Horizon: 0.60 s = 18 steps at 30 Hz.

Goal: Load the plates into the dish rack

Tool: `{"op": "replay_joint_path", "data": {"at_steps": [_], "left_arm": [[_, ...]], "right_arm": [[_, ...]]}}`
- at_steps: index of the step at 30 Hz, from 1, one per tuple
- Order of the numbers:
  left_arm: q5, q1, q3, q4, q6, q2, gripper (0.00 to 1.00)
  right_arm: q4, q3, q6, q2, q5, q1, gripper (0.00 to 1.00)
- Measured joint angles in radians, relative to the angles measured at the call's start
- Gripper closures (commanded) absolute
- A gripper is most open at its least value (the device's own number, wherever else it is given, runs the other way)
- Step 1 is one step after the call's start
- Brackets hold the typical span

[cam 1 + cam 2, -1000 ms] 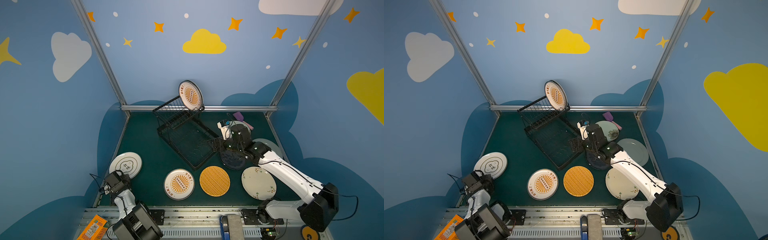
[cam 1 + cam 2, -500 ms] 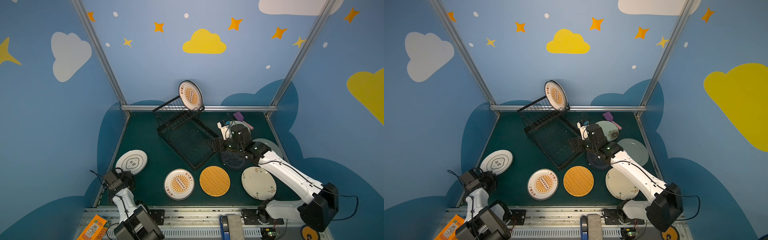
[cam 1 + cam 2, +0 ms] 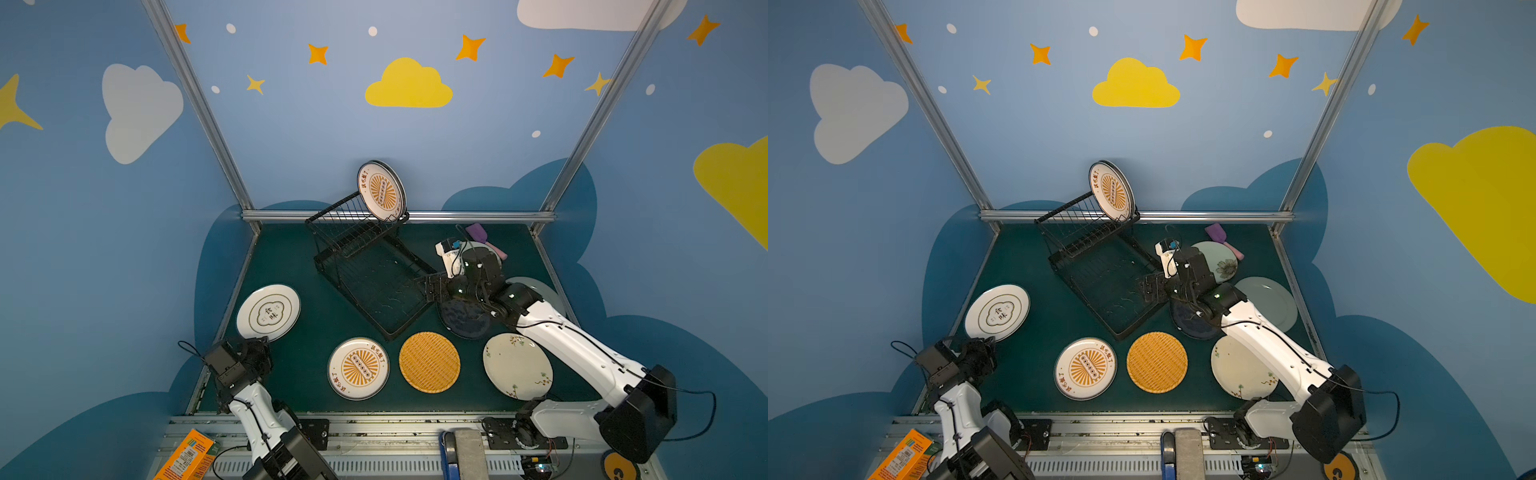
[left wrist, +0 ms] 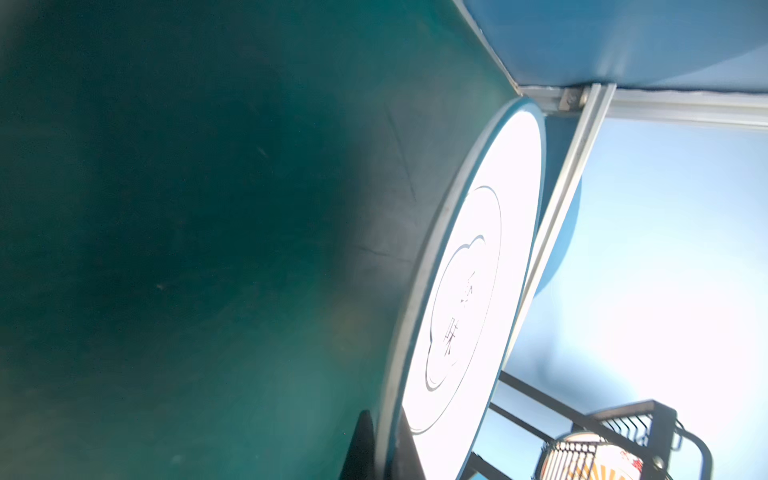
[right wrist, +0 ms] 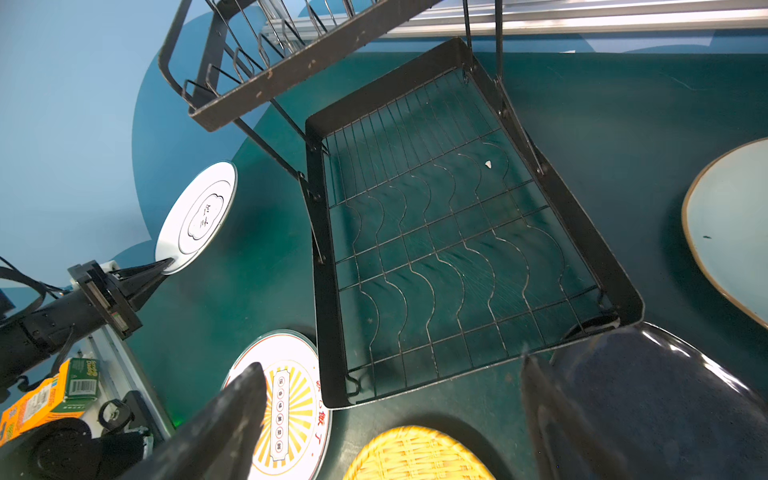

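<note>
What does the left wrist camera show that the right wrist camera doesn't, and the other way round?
Only the left wrist view shows the racked plate, standing in the rack. Only the right wrist view shows the rack's lower tray, the navy plate, the woven plate and the sunburst plate. Both show the white plate, its rim pinched in the shut left gripper, and part of the rack.

Top views overlook everything from high; wrist cameras, close in, share the rack (image 5: 326, 311).
</note>
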Motion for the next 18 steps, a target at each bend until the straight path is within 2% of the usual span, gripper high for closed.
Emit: {"op": "replay_joint_path", "data": {"at_steps": [8, 18], "left_arm": [[0.106, -0.018, 0.113, -0.154, 0.065, -0.058, 0.96], [0.143, -0.114, 0.154, -0.377, 0.151, -0.134, 0.96]], "right_arm": [[0.036, 0.003, 0.047, 0.059, -0.071, -0.039, 0.07], [0.047, 0.013, 0.085, 0.083, -0.116, -0.056, 0.07]]}}
